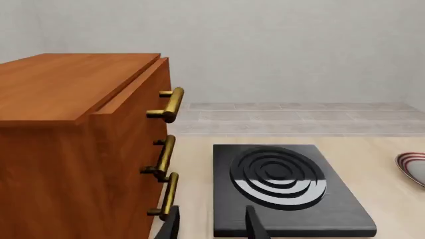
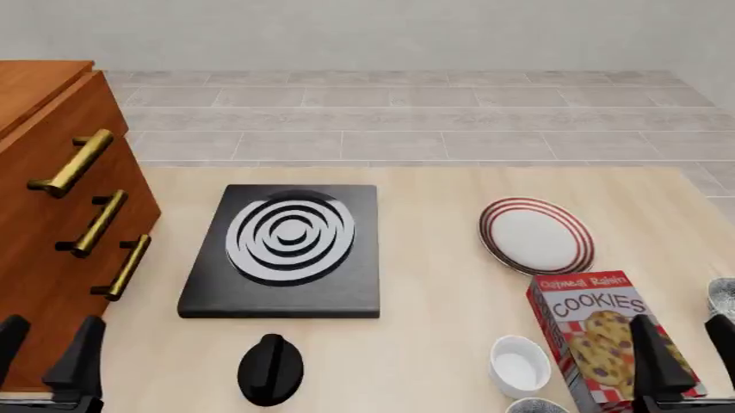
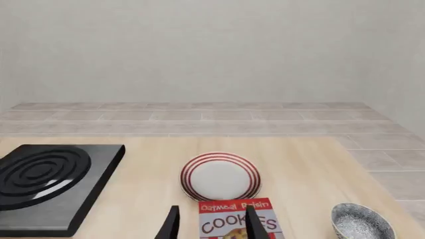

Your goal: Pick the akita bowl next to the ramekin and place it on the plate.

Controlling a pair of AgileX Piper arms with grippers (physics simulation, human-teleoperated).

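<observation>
R gripper (image 2: pixel 686 348) open, bowl (image 2: pixel 538 406) upright

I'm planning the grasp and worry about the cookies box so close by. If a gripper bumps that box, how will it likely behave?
The cookies box lies flat on its back, so a knock would probably slide it rather than tip it. It looks like thin cardboard, likely light, so it may slide easily. The ramekin sits just beside it and could get nudged.

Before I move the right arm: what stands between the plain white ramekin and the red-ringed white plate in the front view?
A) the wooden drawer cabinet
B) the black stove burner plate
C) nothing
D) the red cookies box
D: the red cookies box lies just right of the plain white ramekin and directly nearer than the red-ringed white plate.
</observation>
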